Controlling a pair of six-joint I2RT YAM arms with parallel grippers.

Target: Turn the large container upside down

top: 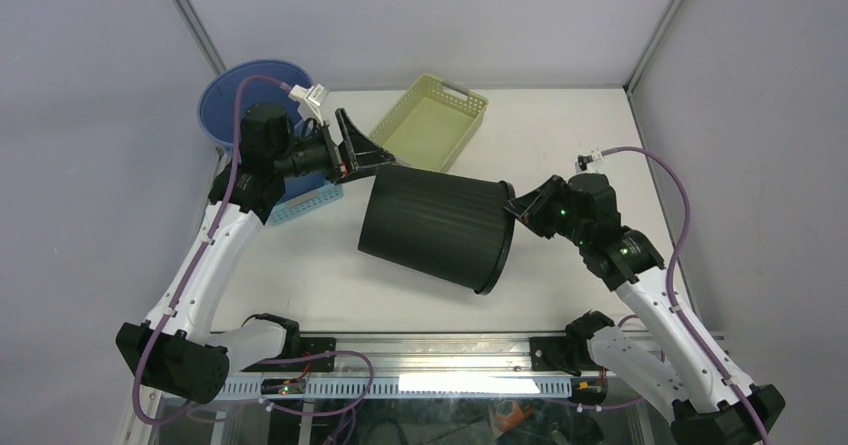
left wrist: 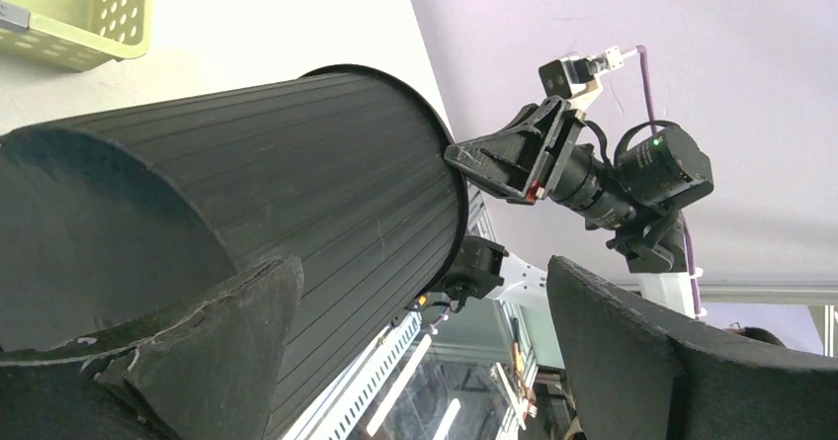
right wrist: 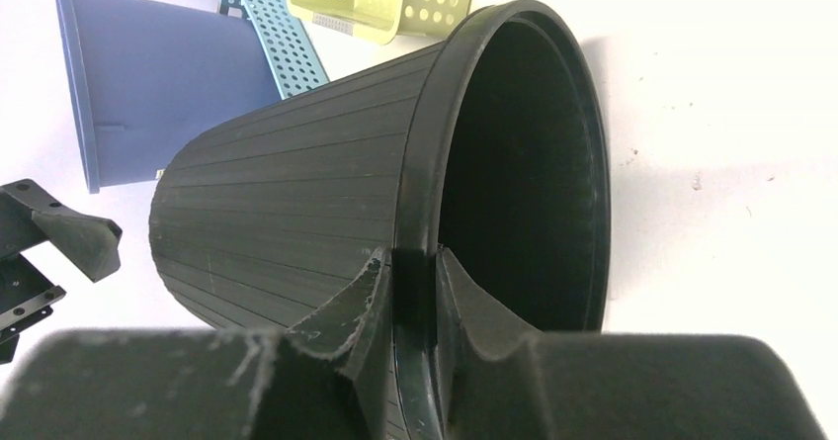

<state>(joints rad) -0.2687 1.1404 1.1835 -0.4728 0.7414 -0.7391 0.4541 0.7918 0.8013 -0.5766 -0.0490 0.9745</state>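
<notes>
Large container (top: 435,227): black, ribbed, tapered; lying on its side at the middle of the white counter (top: 560,135), open mouth turned toward the right arm, narrower closed base toward the left arm. Right pincer (top: 517,208): narrow, clamped on the container's rim, one finger inside the mouth and one on the outer wall. Left pincer (top: 355,150): spread wide, holding nothing, positioned just beside the base end of the container; contact with the wall not discernible. Yellow-green perforated basket (top: 430,123): upright on the counter behind the container, apart from it. Blue bucket (top: 225,100): at the far left corner, behind the left arm. Light blue perforated tray (top: 305,203): beside the blue bucket, partly hidden under the left arm.
</notes>
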